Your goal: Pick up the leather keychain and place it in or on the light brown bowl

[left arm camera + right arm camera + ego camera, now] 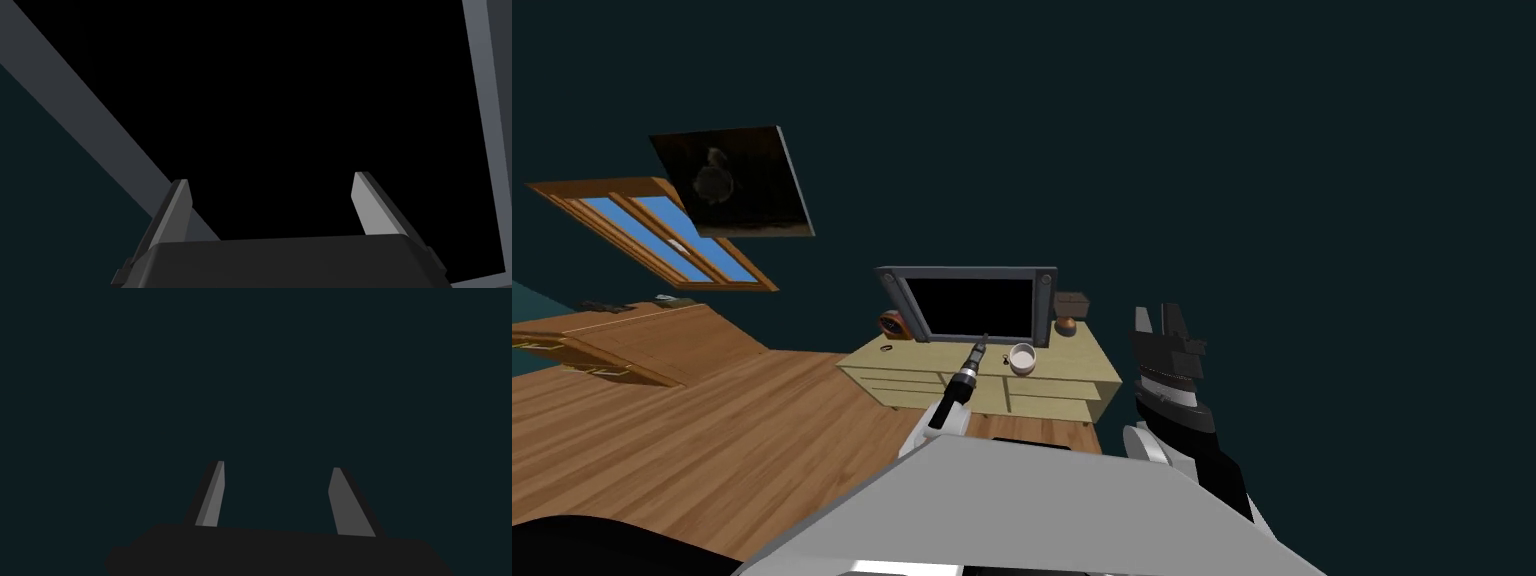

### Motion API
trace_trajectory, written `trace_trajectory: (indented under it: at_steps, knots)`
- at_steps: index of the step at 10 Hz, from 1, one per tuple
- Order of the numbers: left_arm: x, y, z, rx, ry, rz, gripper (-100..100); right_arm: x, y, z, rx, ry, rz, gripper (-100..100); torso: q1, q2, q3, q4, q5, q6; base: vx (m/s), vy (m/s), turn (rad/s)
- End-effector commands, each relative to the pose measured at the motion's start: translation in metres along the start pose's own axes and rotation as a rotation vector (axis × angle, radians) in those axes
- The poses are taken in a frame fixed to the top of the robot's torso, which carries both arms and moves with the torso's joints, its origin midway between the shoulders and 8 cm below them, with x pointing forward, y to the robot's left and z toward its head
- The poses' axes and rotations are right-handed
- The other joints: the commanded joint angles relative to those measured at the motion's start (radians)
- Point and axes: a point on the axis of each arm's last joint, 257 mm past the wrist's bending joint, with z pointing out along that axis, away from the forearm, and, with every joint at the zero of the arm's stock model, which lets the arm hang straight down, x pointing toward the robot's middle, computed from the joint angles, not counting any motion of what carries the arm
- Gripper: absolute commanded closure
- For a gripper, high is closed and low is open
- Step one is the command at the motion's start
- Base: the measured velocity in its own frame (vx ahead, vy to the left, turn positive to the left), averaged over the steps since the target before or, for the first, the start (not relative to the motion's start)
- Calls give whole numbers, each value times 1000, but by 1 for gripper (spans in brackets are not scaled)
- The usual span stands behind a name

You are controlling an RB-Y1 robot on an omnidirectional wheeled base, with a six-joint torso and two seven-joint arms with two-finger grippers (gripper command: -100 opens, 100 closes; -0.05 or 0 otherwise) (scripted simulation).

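A pale bowl (1023, 358) stands on the light wooden dresser (1072, 375), in front of the television (970, 305). Just left of the bowl lies a tiny dark item (1007, 358), likely the keychain. My left gripper (983, 342) reaches over the dresser top, left of that item and close to the screen. In the left wrist view my left gripper (271, 177) is open and empty, facing the black screen and its grey frame (477, 100). My right gripper (1157, 318) is raised to the right of the dresser. It (278, 465) stands open with nothing between its fingers.
On the dresser also sit a small dark ring (885, 349), an orange clock (892, 323), a brown round pot (1065, 326) and a dark box (1071, 303). A wooden cabinet (642, 340) stands at left. Wood floor (712, 440) lies between.
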Motion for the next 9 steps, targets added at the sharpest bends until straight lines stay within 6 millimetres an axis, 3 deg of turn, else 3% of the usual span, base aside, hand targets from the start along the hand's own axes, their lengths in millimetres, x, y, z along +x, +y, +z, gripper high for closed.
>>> trace_trajectory:
  at_steps: [1,6,9]
  knots:
    - [11,24,0,-64,32,19,-100,0,0,0,0,0,0,0,0,0,0,0,0,0,32,10,-210]
    - [47,100,-12,-258,136,87,-100,0,0,0,0,0,0,0,0,-1,-1,0,0,0,45,12,-189]
    - [58,126,-19,-325,174,114,-100,0,0,0,0,0,0,0,0,0,0,0,0,-1,26,8,-97]
